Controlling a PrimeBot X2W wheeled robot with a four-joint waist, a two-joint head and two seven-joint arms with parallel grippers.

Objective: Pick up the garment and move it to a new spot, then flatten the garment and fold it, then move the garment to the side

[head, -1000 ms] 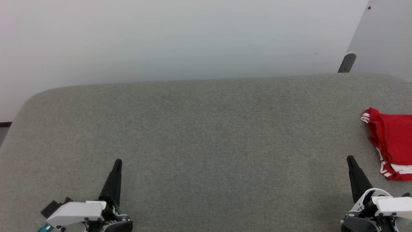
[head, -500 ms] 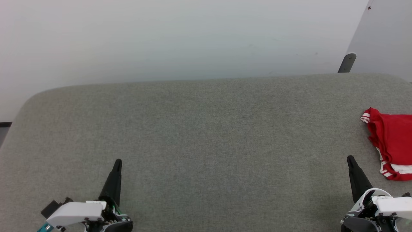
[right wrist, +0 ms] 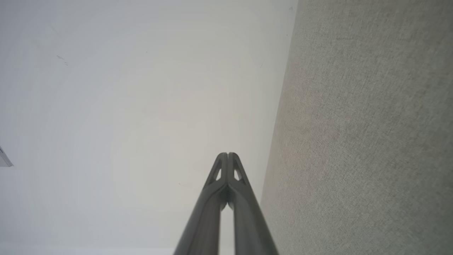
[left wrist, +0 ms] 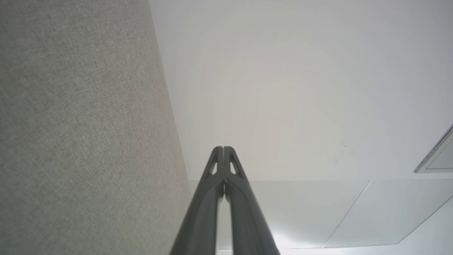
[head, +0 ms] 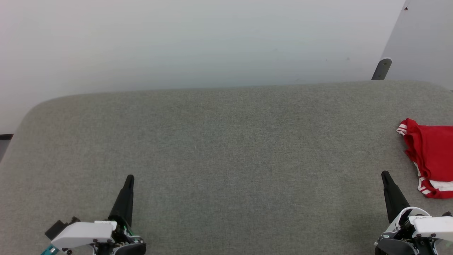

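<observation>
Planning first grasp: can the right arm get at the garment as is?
Probably yes: the garment lies just beyond and to the right of the shut right gripper, nothing between them, though it must open first.

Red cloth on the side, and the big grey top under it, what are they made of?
The red cloth looks like soft, matte fabric: it lies in limp folds, with striped trim. The grey top seems covered in woven, felt-like textile: fine speckled grain, no shine.

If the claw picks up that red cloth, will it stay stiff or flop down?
Probably flop: the red cloth lies crumpled in soft folds on the grey pad. It looks thin, so likely light. Its striped edges may dangle, and it shouldn't roll.
</observation>
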